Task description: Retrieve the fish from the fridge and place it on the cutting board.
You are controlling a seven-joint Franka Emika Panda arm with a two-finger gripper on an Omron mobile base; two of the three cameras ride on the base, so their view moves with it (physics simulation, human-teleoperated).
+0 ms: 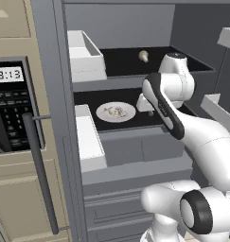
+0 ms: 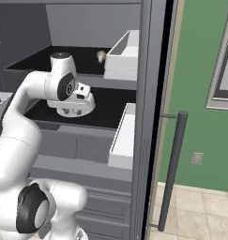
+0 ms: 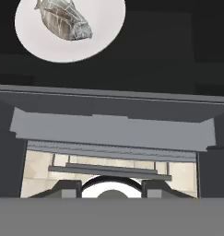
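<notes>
The fridge (image 1: 135, 156) stands open. On its middle black shelf a white plate (image 1: 101, 115) carries the fish (image 1: 117, 111), a small mottled grey-beige piece. In the hand view the fish (image 3: 62, 20) lies on the plate (image 3: 102, 44) at the top left, well away from the fingertips. My gripper (image 3: 111, 188) hangs over the front edge of that shelf, to the right of the plate, open, with nothing between its fingers. From the right base, the hand (image 2: 74, 107) sits low over the shelf. The cutting board is out of view.
White bins (image 1: 85, 56) (image 1: 90, 142) line the left side of both shelves. A small beige knob-like item (image 1: 143, 55) rests on the upper shelf. The fridge's bar handle (image 2: 174, 168) stands at the right, and a microwave (image 1: 10, 108) sits left of the fridge.
</notes>
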